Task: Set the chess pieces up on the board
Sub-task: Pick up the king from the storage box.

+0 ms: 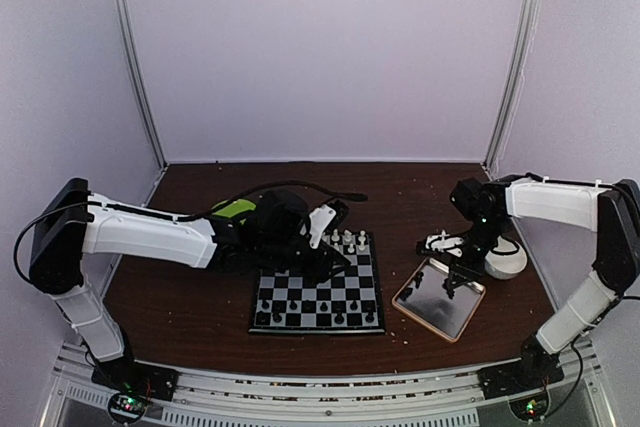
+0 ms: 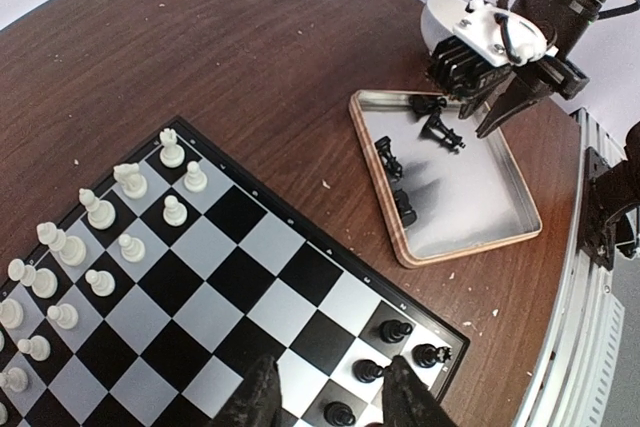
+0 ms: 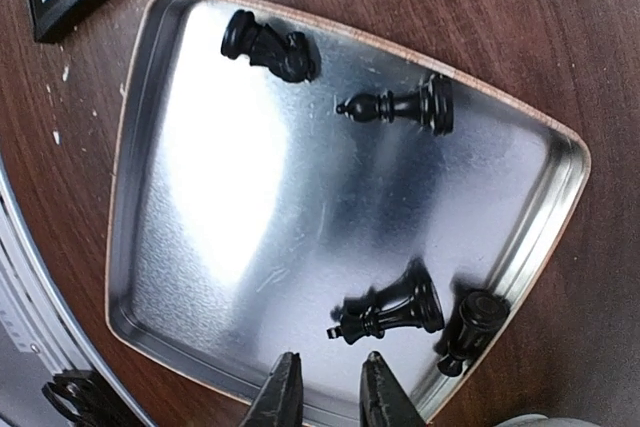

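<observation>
Right wrist view: right gripper (image 3: 329, 362), fingers slightly apart and empty, hovers over the tray (image 3: 125, 197) beside a fallen black piece (image 3: 390, 309); next, probably pinch it and carry it to the board (image 2: 230, 277), where the left gripper (image 2: 330, 387) hangs parted.

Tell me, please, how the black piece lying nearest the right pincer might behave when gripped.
Lying on its side on the shiny metal tray, the black piece would probably roll or slide if nudged. Its narrow, glossy, rigid-looking body may slip from the right pincer.
</observation>
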Motion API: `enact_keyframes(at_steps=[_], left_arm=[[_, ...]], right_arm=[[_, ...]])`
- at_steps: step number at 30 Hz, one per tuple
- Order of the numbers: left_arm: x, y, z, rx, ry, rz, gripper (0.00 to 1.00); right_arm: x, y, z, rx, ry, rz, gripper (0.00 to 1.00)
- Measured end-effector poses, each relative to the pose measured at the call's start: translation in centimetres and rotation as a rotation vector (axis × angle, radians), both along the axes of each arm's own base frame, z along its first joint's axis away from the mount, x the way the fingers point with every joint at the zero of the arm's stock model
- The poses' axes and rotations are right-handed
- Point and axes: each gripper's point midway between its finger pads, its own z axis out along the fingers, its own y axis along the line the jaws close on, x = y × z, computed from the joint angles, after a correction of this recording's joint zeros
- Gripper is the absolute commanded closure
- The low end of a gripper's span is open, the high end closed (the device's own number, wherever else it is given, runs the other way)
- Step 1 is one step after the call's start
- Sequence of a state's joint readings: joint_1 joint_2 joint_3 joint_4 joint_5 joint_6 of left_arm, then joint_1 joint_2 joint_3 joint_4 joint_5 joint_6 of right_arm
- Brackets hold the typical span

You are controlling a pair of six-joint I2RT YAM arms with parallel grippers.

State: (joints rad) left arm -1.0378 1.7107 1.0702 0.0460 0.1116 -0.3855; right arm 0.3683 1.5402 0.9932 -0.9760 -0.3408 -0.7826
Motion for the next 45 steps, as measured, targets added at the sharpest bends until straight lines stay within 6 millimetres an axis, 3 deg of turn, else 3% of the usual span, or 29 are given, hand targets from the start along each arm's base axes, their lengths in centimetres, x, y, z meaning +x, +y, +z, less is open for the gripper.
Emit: enact_keyframes(at_steps=[6,9,16,22,45], left_arm=[[0.0,0.0,0.0,0.008,-0.003,-0.005,0.65],[0.0,0.0,0.0,0.009,-0.004,-0.005,0.65],[-0.2,0.0,0.1,0.008,-0.006,-0.007,0.65],[-0.2,-0.1,0.1,0.007,-0.007,-0.006,0.65],[-0.2,0.0,-0.1,0.004,-0.007,0.012,0.65]], right_arm=[[0.2,-0.7,0.2,-0.036,-0.066,0.163,0.75],[0.1,-1.0,0.2,-0.055,-0.082,0.26,0.67],[0.4,-2.7,-0.2,-0.165,-0.151,0.529,0.58],[0.1,-3.9,-1.2,-0.268,-0.188,0.715,0.58],[2.7,-4.3,-3.5,-0.387,-0.22,0.846,0.65]])
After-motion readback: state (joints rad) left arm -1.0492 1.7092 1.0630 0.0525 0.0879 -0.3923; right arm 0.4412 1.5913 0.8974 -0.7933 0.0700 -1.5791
